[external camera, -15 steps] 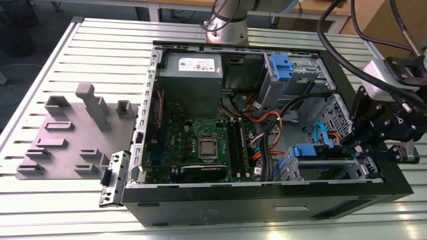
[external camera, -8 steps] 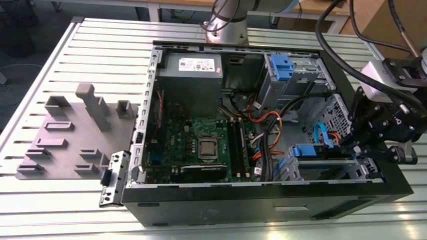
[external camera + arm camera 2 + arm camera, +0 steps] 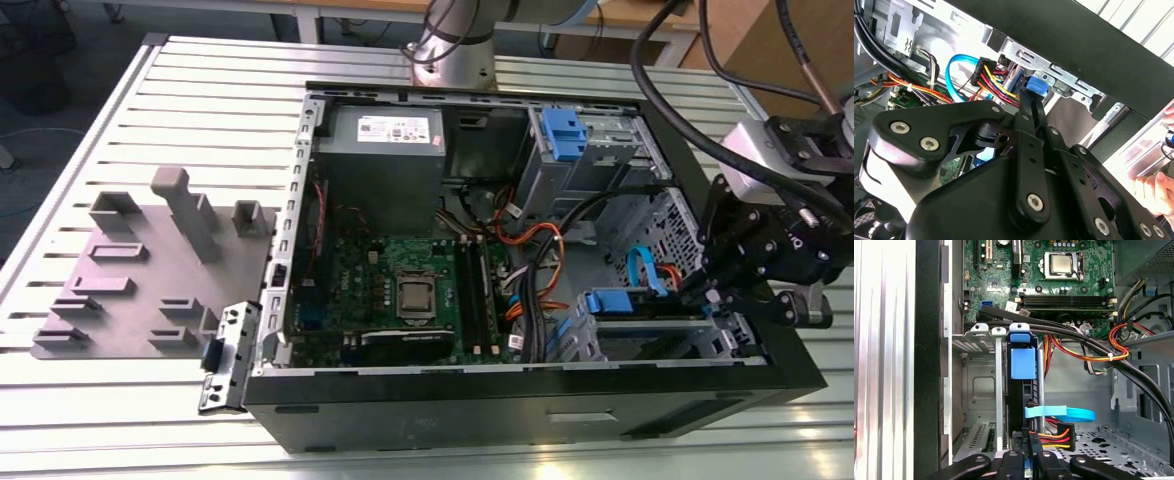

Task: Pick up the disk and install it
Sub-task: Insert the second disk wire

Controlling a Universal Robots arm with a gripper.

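Gripper (image 3: 717, 303) at lower right of exterior view, fingers closed on the disk (image 3: 1022, 371) edge; disk stands on edge in the drive cage (image 3: 979, 385). Prob. heavy-ish, rigid, shock-sensitive; grip via blue carrier tab, not cables.

We look down into the open computer case (image 3: 929, 340) and see the disk (image 3: 1021, 390) standing on edge in the metal drive cage (image 3: 979, 385), its blue carrier tab (image 3: 1023, 363) facing us. The gripper (image 3: 1026, 460) sits right at the disk's near end, its black fingers (image 3: 1035, 447) close together around the edge. A flat blue data cable (image 3: 1064, 413) and a bundle of red, yellow and black power wires (image 3: 1056, 439) run off beside it. Beyond lie the green motherboard (image 3: 1004, 270), the bare processor (image 3: 1061, 264) and the memory slots (image 3: 1064, 301), with thick black cables (image 3: 1089, 342) crossing over
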